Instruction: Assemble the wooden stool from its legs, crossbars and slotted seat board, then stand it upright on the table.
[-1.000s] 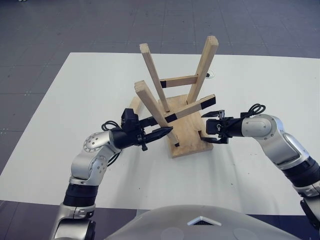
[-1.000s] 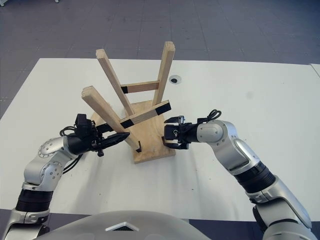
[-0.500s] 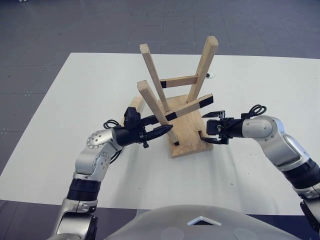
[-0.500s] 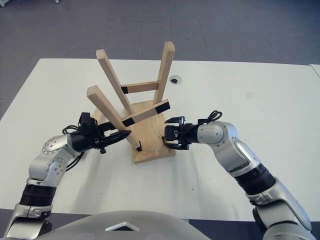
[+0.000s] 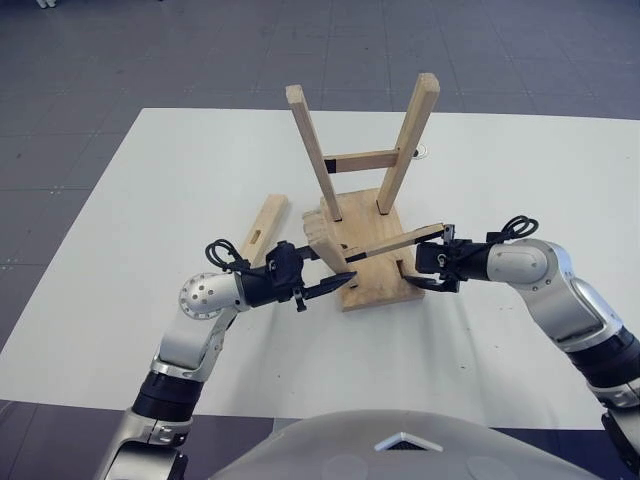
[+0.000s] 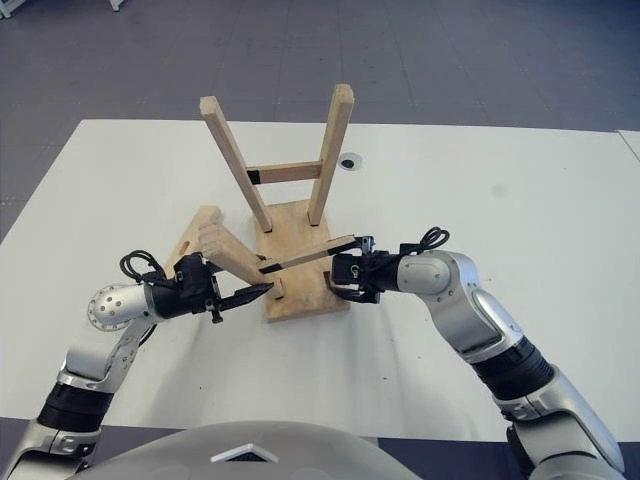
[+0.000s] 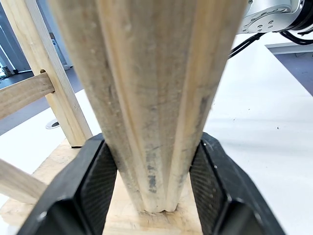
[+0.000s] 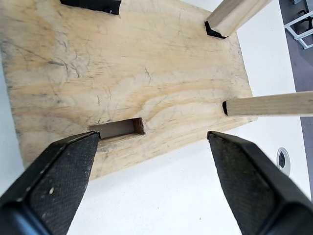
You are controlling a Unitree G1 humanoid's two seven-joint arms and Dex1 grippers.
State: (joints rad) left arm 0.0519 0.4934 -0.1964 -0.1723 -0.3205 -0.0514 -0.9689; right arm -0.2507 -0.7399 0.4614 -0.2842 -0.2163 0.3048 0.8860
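The slotted seat board [image 5: 372,280] lies flat on the white table [image 5: 150,200]. Two legs [image 5: 312,150] stand in its far slots, joined by a crossbar [image 5: 365,160]. My left gripper [image 5: 335,284] is shut on a third leg [image 5: 318,238], which stands at the board's near left corner. In the left wrist view this leg [image 7: 151,98] sits tight between the fingers. A second crossbar [image 5: 395,243] runs from that leg towards my right gripper [image 5: 427,262], which is open at the board's near right corner, over an empty slot [image 8: 117,129].
A loose leg [image 5: 262,228] lies on the table just left of the board. A small round hole [image 5: 421,152] is in the tabletop behind the stool. Bare tabletop stretches to the far left, far right and near edge.
My left gripper has dropped and tilted the held leg, lowering its crossbar. The crossbar's free end now reaches the right gripper, which has barely moved.
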